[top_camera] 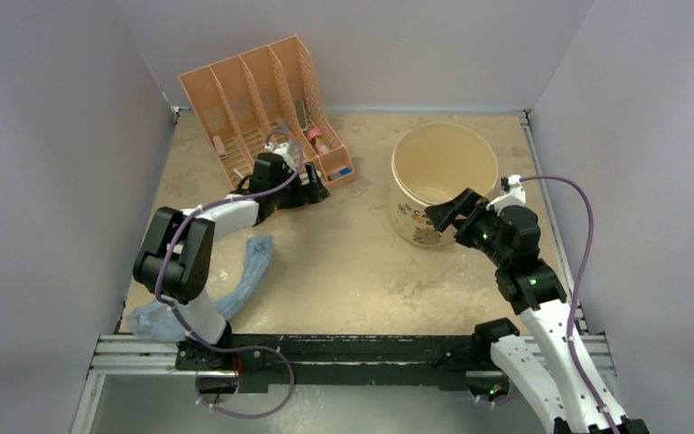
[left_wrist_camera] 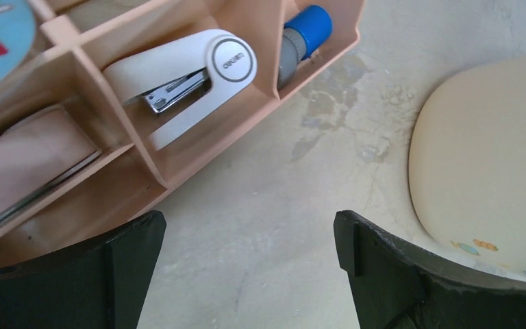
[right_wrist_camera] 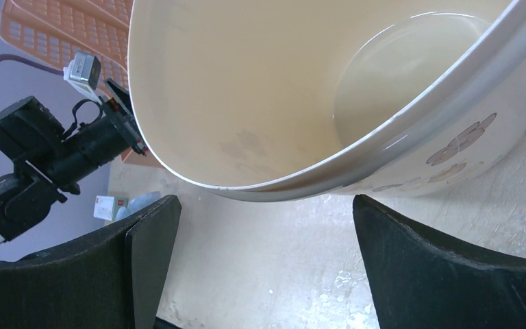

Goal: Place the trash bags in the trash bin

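Bag (top_camera: 246, 276): limp on the table (top_camera: 352, 271) at the near left, and we see neither gripper touching it.
Left gripper (top_camera: 312, 188): jaws wide and empty, hanging just in front of the organizer. The bag lies nearer and to its left, well apart, so we judge it must come back for the pick.
Organizer (top_camera: 267, 99): far left, no part in our task.
Bin (top_camera: 443, 176): upright right of centre, mouth open and empty to receive. It is well apart from the bag.
Right gripper (top_camera: 452, 217): jaws wide and empty, just beside the bin's near wall. We judge it is placed there to steady the bin.
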Robot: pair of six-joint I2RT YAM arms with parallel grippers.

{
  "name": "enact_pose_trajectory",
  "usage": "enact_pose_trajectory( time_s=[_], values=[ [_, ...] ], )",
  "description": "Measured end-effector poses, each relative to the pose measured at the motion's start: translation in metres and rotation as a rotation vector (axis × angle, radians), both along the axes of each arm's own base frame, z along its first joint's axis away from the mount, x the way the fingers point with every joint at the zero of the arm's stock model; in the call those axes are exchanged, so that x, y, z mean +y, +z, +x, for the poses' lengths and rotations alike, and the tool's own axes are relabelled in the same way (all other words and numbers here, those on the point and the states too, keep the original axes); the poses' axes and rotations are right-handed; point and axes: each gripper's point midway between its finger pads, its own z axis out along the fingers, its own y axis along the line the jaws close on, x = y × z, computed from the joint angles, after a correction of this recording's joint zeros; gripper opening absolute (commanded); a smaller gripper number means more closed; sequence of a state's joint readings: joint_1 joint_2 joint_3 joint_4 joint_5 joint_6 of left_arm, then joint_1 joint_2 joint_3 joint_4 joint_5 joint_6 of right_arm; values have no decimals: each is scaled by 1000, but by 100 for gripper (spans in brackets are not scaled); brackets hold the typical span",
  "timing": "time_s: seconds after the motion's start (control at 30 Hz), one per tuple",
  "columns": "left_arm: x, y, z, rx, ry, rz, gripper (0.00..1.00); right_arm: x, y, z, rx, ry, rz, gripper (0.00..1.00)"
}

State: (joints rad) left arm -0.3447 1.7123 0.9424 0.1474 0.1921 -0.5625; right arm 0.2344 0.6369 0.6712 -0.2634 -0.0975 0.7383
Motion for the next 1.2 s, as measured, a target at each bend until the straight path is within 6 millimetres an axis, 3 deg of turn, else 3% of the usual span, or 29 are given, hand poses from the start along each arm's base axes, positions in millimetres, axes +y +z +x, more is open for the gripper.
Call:
enact_pose_trajectory(
  time_s=[0.3,0.43,0.53,0.73,0.8,0.87,1.07,1.2],
  values=[
    [40,-3,3,59,65,-10,99,2,-2,0,6,14,-7,99],
    [73,0,3,81,128,-45,97,3,4,-1,-5,33,-16,99],
    [86,15,-5,45,123,-83,97,4,9,-2,-22,48,-26,99],
    [67,72,-42,-76,7,-160,96,7,10,-4,-25,71,-27,99],
    [63,81,-60,-93,-10,-164,95,7,10,-4,-26,73,-29,99],
    [61,80,-79,-75,-12,-163,95,7,9,-3,-24,74,-33,99],
    [59,48,-141,82,61,-102,96,7,3,-1,-5,76,-44,99],
    [70,44,-160,125,145,-52,97,8,0,1,5,78,-48,99]
  ],
)
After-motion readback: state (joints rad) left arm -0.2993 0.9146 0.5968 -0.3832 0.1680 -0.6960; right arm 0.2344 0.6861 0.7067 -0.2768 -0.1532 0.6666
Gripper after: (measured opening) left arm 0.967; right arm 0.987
